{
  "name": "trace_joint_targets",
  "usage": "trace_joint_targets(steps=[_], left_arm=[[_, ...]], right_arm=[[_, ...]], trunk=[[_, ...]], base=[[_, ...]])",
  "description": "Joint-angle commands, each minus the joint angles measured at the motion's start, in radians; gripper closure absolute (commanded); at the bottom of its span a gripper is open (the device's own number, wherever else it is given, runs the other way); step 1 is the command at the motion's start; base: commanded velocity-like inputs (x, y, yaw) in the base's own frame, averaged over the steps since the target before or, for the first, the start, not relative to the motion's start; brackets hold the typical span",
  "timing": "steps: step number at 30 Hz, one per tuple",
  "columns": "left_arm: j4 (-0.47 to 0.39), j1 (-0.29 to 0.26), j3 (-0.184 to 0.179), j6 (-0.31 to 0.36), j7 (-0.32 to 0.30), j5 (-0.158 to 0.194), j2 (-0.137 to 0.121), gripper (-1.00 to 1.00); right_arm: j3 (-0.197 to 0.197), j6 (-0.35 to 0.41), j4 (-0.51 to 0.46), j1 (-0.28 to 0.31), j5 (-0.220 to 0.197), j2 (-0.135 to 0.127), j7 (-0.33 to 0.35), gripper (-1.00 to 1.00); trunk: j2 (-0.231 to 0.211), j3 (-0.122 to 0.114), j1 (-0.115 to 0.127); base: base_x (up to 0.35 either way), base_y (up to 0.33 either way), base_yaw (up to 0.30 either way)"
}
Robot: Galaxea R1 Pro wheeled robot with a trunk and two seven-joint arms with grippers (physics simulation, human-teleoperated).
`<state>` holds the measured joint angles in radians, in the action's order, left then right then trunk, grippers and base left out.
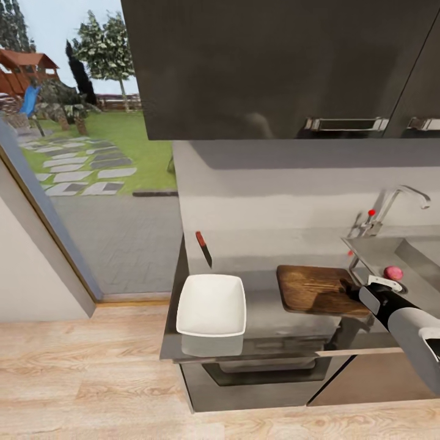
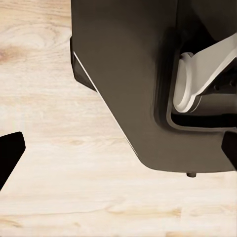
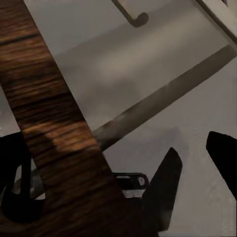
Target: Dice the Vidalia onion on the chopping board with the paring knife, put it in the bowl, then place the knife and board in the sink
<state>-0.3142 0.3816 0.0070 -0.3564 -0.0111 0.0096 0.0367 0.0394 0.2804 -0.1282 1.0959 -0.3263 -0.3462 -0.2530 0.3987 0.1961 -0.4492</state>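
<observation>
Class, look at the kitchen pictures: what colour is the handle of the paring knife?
Reddish-brown; the paring knife shows best in the head view, behind the bowl.

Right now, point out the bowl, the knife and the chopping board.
bowl (image 1: 211,304): head view, middle of its white inner floor.
knife (image 1: 203,247): head view, where the red handle meets the dark blade.
chopping board (image 1: 311,287): head view, bare wood near its centre.

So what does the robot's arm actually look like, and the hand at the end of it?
The right arm is a smooth rounded tube, light grey, with a black section toward the wrist and a small white plate near the tip. In the right wrist view, the right hand has two flat, black, pointed fingers. By the left wrist view, a black finger shows at the edge.
</observation>
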Motion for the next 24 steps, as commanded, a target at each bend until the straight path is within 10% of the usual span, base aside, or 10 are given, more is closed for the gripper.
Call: trace_joint_targets(steps=[1,24], left_arm=[[-0.002,0.0,0.001,-0.001,-0.001,0.001,0.0,-1.0],[0.006,0.0,0.001,-0.001,-0.001,0.001,0.001,-1.0]], right_arm=[[0.007,0.009,-0.001,-0.001,-0.005,-0.001,-0.005,-1.0],[0.007,0.008,-0.004,-0.001,-0.008,-0.002,-0.002,-1.0]], trunk=[[0.001,0.003,-0.001],[0.001,0.0,-0.001]], base=[[0.0,0.0,0.0],[0.0,0.0,0.0]])
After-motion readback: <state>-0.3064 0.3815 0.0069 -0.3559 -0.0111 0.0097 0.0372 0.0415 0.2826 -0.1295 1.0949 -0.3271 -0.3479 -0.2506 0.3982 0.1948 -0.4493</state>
